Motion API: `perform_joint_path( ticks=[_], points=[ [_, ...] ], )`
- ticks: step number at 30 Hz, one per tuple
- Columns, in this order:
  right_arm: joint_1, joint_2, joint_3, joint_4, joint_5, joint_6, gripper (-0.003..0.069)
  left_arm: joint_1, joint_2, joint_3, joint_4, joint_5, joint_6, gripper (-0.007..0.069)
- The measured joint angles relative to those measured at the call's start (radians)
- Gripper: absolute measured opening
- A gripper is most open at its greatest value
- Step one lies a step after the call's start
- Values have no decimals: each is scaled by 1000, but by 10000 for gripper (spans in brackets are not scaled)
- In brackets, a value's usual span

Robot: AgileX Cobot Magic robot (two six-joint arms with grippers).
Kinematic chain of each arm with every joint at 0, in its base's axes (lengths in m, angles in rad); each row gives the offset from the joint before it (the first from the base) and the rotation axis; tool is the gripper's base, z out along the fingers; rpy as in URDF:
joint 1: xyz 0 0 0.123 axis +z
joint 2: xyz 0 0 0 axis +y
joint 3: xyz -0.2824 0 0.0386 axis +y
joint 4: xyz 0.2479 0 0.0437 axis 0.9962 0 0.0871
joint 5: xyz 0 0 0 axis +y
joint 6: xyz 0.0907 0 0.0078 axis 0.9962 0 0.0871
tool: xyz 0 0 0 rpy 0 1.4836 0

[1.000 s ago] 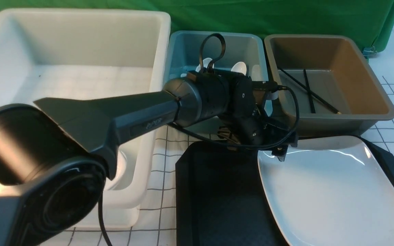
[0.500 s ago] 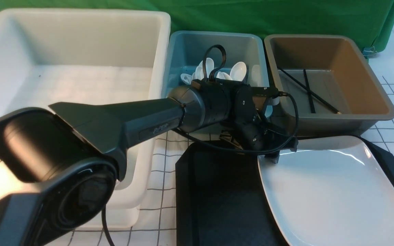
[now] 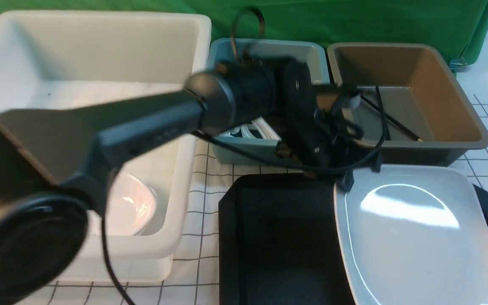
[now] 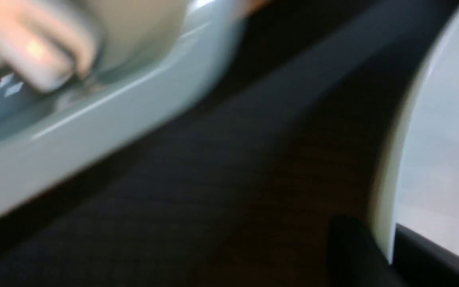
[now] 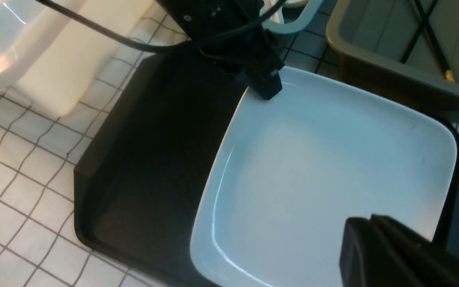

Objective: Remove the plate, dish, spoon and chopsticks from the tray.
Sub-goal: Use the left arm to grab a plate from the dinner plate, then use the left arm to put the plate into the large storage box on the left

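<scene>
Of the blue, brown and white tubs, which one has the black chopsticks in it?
The brown plastic tub, at the right; two black chopsticks lie crossed inside, unlike the others.

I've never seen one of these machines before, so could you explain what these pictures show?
One camera sits between two robot arms, looking forward; the others ride on each wrist. The black arm crossing the front picture is the left one. Its tool grips the edge of the large white plate at the black tray. The right tool is shut. Behind stand a blue tub with white spoons and a brown tub with black chopsticks.
</scene>
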Motion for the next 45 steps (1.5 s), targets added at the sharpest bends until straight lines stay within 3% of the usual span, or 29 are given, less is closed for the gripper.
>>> perform_joint_path(
  ticks=[5, 9, 15, 22, 26, 27, 32, 33, 36, 39, 45],
  points=[
    [0, 0, -95, 1, 0, 0, 4, -1, -138, 0, 25, 74, 99, 25],
    [0, 0, -158, 1, -2, 0, 4, -1, -228, 3, 99, 90, 123, 26],
    [0, 0, -181, 15, -5, 0, 6, -1, -319, 5, 113, 87, 123, 26],
    [0, 64, -250, 174, -12, -95, 6, 62, -446, -21, 153, 80, 98, 26],
    [0, 193, -370, 315, 33, -170, 4, 287, -537, -45, 119, 83, 74, 26],
    [0, 200, -376, 315, 36, -172, 4, 300, -540, -45, 116, 83, 74, 26],
    [61, 390, -535, 425, 74, -222, 4, 713, -585, -46, 3, 109, 83, 26],
    [73, 403, -540, 425, 74, -222, 4, 728, -585, -44, -4, 109, 89, 26],
    [228, 517, -631, 353, 69, -192, 4, 977, -585, 57, -150, 73, 156, 26],
    [376, 610, -703, 205, 43, -133, 4, 1115, -585, 209, -286, -19, 199, 26],
    [561, 791, -840, -56, 34, -38, 4, 1165, -585, 535, -505, -335, 289, 26]
  ],
)
